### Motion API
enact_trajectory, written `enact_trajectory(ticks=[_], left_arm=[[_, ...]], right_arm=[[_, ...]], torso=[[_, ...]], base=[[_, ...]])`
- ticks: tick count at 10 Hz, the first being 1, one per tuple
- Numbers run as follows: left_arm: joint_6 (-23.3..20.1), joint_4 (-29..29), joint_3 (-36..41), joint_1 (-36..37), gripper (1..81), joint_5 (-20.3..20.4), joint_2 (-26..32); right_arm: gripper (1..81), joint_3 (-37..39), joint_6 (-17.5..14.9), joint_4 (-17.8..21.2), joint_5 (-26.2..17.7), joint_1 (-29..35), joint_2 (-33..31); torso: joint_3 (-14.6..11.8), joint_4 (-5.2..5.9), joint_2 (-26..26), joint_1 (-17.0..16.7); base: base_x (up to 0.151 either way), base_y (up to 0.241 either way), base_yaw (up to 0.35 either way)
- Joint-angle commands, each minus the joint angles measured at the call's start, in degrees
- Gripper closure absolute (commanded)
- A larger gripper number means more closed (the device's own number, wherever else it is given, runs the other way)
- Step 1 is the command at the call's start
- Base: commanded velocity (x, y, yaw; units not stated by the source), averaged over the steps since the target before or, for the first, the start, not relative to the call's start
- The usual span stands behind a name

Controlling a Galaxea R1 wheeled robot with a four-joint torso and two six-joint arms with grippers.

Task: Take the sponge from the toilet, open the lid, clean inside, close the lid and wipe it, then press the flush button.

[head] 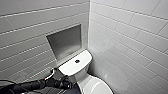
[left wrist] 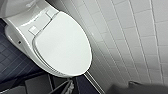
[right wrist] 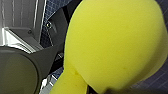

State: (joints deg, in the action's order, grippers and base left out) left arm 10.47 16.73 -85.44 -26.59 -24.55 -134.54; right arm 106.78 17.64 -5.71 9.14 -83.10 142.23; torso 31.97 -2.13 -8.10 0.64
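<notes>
The lid (left wrist: 62, 45) lies closed; the right gripper (right wrist: 100, 90), seemingly pinching the sponge (right wrist: 112, 42), should wipe flat and lightly.

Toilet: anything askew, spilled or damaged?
Nothing stands out. The lid lies shut and square on the toilet, the tank's button sits in place, and the sponge looks whole.

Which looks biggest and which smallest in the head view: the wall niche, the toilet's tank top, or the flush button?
Largest to smallest:
1. wall niche, the largest.
2. tank top, somewhat smaller.
3. flush button, by far the smallest, a dark dot on the tank top.
</notes>
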Motion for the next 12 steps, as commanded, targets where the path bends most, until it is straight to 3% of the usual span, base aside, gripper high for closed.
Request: enact_trajectory(ticks=[1, 2, 6, 10, 12], left_arm=[[2.71, 4.63, -0.25, 11.93, 1.0, -5.06, -1.62], [3.77, 4.63, -2.09, 13.87, 1.0, -6.12, -2.93], [8.42, 4.54, -5.00, 20.91, 1.0, -8.67, -5.57], [10.80, 4.46, -14.75, 25.13, 1.0, -8.93, -10.06], [10.80, 4.55, -19.39, 28.82, 1.0, -11.55, -11.89]], right_arm=[[81.1, -1.58, 0.20, 0.52, -3.52, 0.52, -1.66], [81.1, -1.67, 0.20, 0.61, -3.52, 0.70, -1.57], [81.1, -1.41, 0.20, 0.61, -3.43, 0.70, -1.13], [81.1, -1.58, 0.20, 0.61, -3.43, 0.70, -0.95], [81.1, -1.67, 0.91, 0.61, -3.43, 1.05, -0.95]], torso=[[2.59, 0.00, 0.00, -0.02], [1.11, 0.00, 0.02, 0.00], [1.88, 0.00, 0.09, 0.05], [1.88, 0.00, 0.11, 0.06], [1.88, 0.00, 0.11, 0.06]], base=[[0.000, 0.000, 0.000], [0.000, 0.000, 0.000], [0.000, 0.000, 0.000], [0.000, 0.000, 0.000], [0.000, 0.000, 0.000]])
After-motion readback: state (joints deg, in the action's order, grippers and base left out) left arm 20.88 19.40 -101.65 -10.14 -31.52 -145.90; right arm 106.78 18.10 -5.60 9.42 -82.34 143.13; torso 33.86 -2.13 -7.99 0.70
